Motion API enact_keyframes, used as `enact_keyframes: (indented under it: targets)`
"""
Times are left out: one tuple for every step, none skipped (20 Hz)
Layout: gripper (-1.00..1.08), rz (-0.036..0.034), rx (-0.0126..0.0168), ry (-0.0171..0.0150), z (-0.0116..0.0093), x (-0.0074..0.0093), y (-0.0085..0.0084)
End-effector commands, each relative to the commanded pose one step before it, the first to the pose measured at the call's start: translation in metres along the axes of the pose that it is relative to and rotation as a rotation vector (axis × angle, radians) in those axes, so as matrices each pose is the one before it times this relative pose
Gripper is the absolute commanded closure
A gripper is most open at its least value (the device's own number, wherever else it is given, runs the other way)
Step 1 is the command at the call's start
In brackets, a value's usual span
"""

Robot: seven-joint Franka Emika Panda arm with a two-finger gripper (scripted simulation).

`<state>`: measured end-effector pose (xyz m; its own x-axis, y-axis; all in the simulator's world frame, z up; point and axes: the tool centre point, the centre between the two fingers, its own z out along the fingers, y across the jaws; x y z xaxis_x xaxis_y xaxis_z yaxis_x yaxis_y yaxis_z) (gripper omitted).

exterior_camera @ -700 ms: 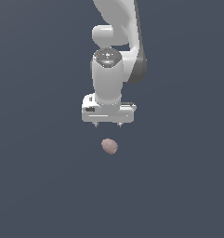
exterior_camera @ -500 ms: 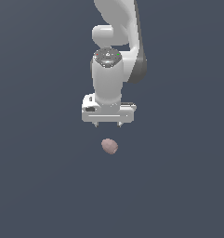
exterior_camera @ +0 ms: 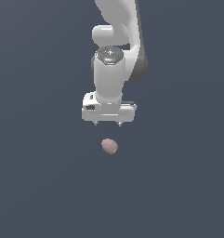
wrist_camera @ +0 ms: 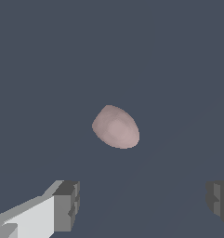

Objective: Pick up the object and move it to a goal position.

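The object is a small pinkish-brown egg-shaped blob (exterior_camera: 109,146) lying on the dark grey surface. In the wrist view it (wrist_camera: 116,127) sits near the centre, beyond the fingertips. My gripper (exterior_camera: 107,123) hangs open above and just behind the object, apart from it, with only the short finger stubs showing under the white hand. In the wrist view the gripper (wrist_camera: 143,204) has its two grey fingertips (wrist_camera: 67,204) spread wide, wider than the object, and nothing is between them.
The white arm (exterior_camera: 114,69) rises from the hand toward the top of the exterior view. The dark grey surface (exterior_camera: 39,186) extends flat on all sides with no other objects in view.
The gripper has shifted very slightly away from the object. The object has not moved.
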<state>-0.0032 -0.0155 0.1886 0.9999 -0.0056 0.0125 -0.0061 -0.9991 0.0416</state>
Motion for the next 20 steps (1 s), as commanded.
enact_keyframes:
  targets:
    - [-0.92, -0.00232, 0.00013, -0.00037, 0.00039, 0.00004, 0.00017]
    - [-0.92, -0.00437, 0.00006, -0.00009, 0.00036, 0.00016, -0.00004]
    - [-0.92, -0.00586, -0.00009, -0.00012, 0.00047, 0.00021, -0.00002]
    - [-0.92, -0.00721, -0.00009, -0.00015, 0.00058, 0.00025, -0.00002]
    - [-0.92, -0.00846, -0.00001, -0.00017, 0.00069, 0.0003, -0.00002]
    - [-0.92, -0.00974, 0.00006, -0.0002, 0.0008, 0.00035, -0.00004]
    - [-0.92, -0.01096, 0.00012, -0.00022, 0.00091, 0.0004, -0.00002]
    - [-0.92, -0.01215, 0.00016, -0.00024, 0.00101, 0.00044, -0.00004]
    - [-0.92, -0.01324, 0.00019, -0.00026, 0.0011, 0.00048, -0.00002]
    - [-0.92, -0.01448, 0.0002, -0.00028, 0.0012, 0.00052, -0.00003]
    - [-0.92, -0.01582, 0.00022, -0.00029, 0.00131, 0.00057, -0.00002]
    - [-0.92, -0.01708, 0.00026, -0.00031, 0.00142, 0.00061, -0.00001]
    - [-0.92, -0.01839, 0.00033, -0.00032, 0.00153, 0.00066, -0.00001]
    - [-0.92, -0.01969, 0.0004, -0.00032, 0.00164, 0.0007, 0.0]
    - [-0.92, -0.02099, 0.00046, -0.00032, 0.00175, 0.00074, 0.00002]
    - [-0.92, -0.02234, 0.00054, -0.00032, 0.00187, 0.00078, 0.00003]
    - [-0.92, -0.02367, 0.00062, -0.00031, 0.00198, 0.00083, 0.00004]
    - [-0.92, -0.025, 0.00071, -0.00028, 0.0021, 0.00086, 0.00007]
    - [-0.92, -0.0263, 0.00081, -0.00025, 0.00221, 0.0009, 0.00009]
    - [-0.92, -0.02676, 0.00088, -0.00021, 0.00225, 0.00091, 0.00011]
